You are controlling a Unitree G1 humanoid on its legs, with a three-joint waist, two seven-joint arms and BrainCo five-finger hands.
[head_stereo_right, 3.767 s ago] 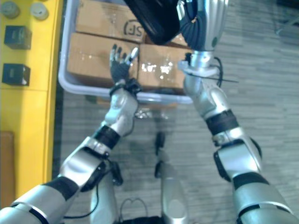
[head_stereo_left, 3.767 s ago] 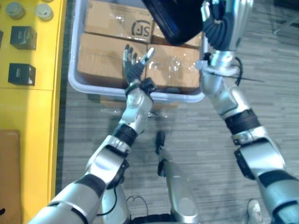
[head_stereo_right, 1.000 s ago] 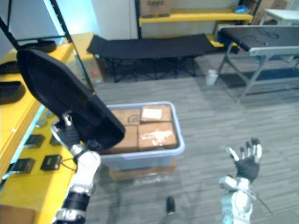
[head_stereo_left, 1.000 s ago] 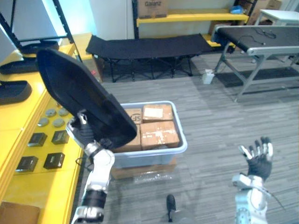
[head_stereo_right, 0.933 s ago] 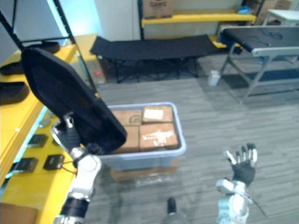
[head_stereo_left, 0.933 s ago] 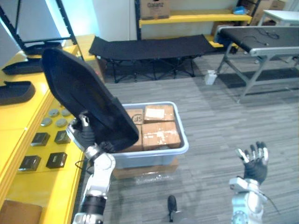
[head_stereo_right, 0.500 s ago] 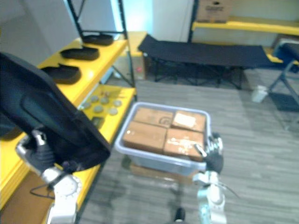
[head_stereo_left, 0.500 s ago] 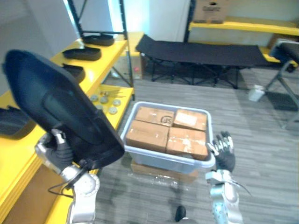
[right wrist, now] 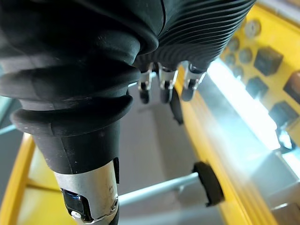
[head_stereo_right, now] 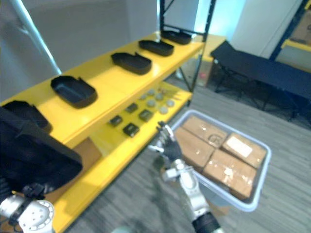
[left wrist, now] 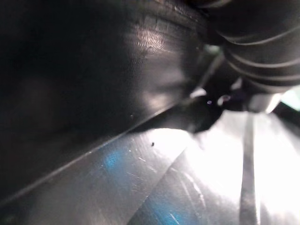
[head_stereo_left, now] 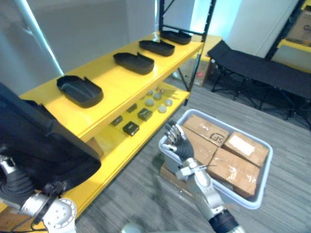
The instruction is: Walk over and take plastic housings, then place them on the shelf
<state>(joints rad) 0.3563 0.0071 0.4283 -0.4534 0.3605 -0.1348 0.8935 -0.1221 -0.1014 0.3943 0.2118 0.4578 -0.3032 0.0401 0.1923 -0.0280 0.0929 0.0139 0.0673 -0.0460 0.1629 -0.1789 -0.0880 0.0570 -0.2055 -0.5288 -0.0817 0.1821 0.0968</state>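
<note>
A large black plastic housing (head_stereo_left: 41,145) rises at the lower left, with my left hand (head_stereo_left: 15,185) shut on its lower edge. Its dark glossy surface (left wrist: 70,70) shows close up in the left wrist view. The yellow shelf (head_stereo_left: 121,92) runs diagonally ahead. On its top level lie several more black housings (head_stereo_left: 79,90), spaced in a row toward the far end. My right hand (head_stereo_left: 181,145) is open and empty, raised in front of the grey bin, its fingers (right wrist: 161,89) straight.
A grey bin (head_stereo_left: 257,196) of cardboard boxes (head_stereo_left: 235,167) stands on the floor at the right, close to the shelf. Small black boxes (head_stereo_left: 131,128) and grey discs (head_stereo_left: 158,101) lie on the shelf's lower level. A black cot (head_stereo_left: 257,73) stands behind.
The whole view has swung left toward the yellow shelf. The housing is now in my left hand, lower in view. My right hand is now open near the bin.
</note>
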